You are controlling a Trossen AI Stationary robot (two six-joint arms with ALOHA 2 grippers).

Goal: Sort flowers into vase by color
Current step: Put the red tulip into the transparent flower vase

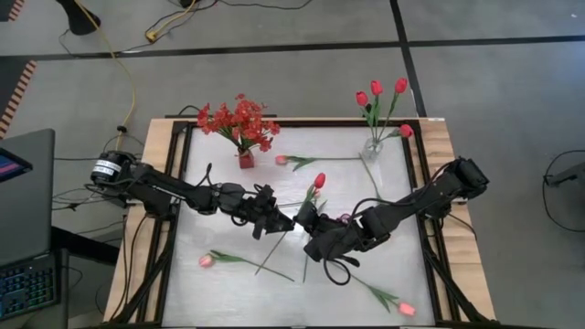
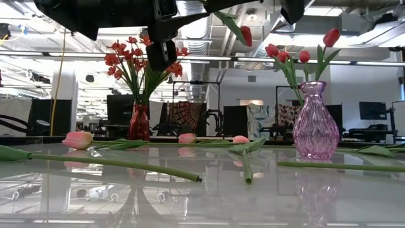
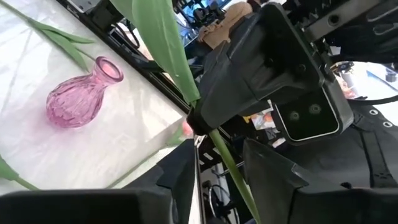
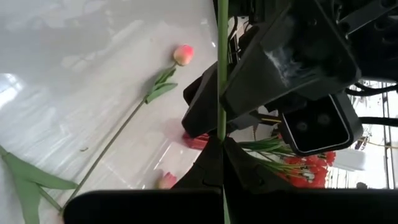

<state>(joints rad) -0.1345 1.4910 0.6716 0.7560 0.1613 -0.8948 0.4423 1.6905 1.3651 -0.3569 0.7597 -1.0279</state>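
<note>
while both arms meet over the middle of the worktop, a red tulip hangs between them – a handover, by the look of it. the right gripper is pressed together on the stem, which runs straight between its fingers in its own wrist view. the left gripper stands partly spread around the same stem; whether it presses the stem i cannot tell (the stem passes between its fingers without clear contact).

by my reckoning the sorting is partly done. the clear glass vase near the far right corner carries four red tulips, and the small red vase by the far edge holds a spray of red blossoms. still lying flat are four pink tulips – one near the far edge, one in the middle, one toward the near left, one at the near right corner.
</note>
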